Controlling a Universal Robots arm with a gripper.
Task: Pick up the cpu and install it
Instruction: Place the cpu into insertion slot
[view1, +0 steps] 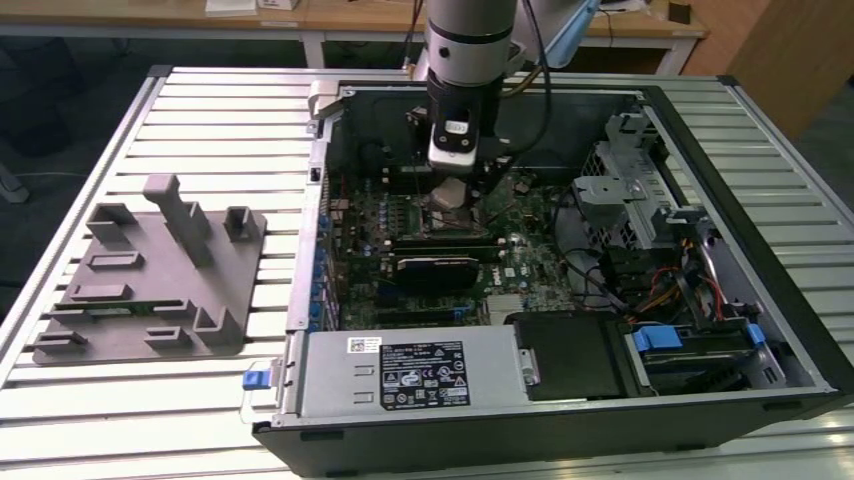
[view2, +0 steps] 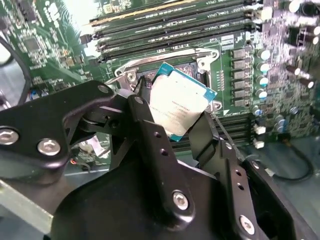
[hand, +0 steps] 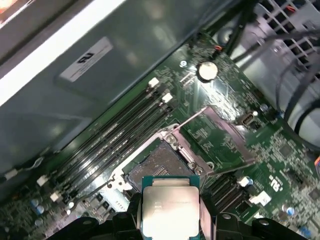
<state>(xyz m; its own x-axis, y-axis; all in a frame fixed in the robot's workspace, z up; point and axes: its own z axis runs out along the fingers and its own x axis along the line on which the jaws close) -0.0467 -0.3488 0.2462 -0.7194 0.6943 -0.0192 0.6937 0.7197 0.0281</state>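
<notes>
The gripper (view2: 172, 112) is closed on the cpu (view2: 181, 102), pinching two of its edges, close by the open socket (hand: 159, 165) beside the long memory slots (hand: 115, 145) on the green board (hand: 280, 150).

The silvery, teal-edged cpu (view2: 179, 104) hangs tilted between black fingers (view2: 150, 131) above the open socket (hand: 159, 164)

An open case (view1: 534, 440) lies on the desk (view1: 200, 130), with a fixture (view1: 147, 280) beside it on the exterior view's left. Inside, the board (view1: 534, 270) lies flat, with a power box (view1: 400, 370) at the near end. The cpu (hand: 170, 210) sits tilted between the fingers (view2: 150, 135), over the socket (hand: 159, 167).
</notes>
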